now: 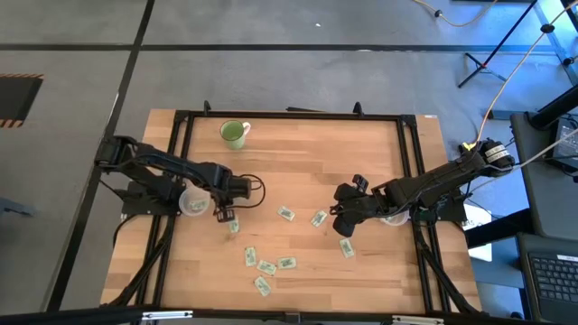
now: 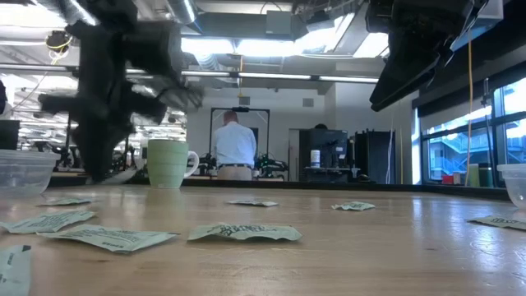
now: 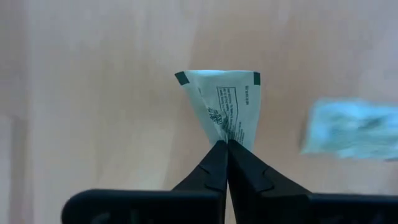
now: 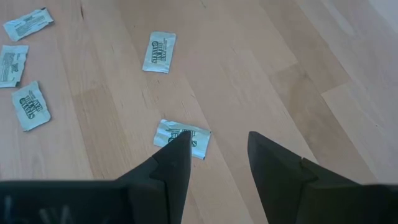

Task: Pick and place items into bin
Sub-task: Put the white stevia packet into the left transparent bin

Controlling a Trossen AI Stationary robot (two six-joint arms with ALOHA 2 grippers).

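Observation:
Several small light green and white packets lie flat on the wooden table, among them one point(image 1: 286, 214) mid-table and a cluster point(image 1: 266, 267) near the near edge. My left gripper point(image 1: 226, 215) hovers beside the left clear bin point(image 1: 192, 202), shut on one packet point(image 3: 224, 102). My right gripper point(image 4: 217, 146) is open above the table; one fingertip stands over the edge of a flat packet point(image 4: 182, 137). In the low view the left arm point(image 2: 107, 90) is blurred, and the right gripper point(image 2: 419, 49) hangs high. My left gripper pinches the packet between its two fingertips point(image 3: 214, 163) at one narrow end point(image 3: 229, 134). The packet sticks out straight past the fingertips, creased inward at the pinch and fanning wider toward its free end point(image 3: 217, 76). It is lifted clear of the table.
A light green mug point(image 1: 234, 134) stands near the far edge. A second clear bin point(image 1: 395, 217) sits by the right arm. Another packet point(image 3: 354, 127) lies on the table below the left gripper. A black frame point(image 1: 411, 144) rims the table. A person point(image 2: 234, 144) stands in the room behind.

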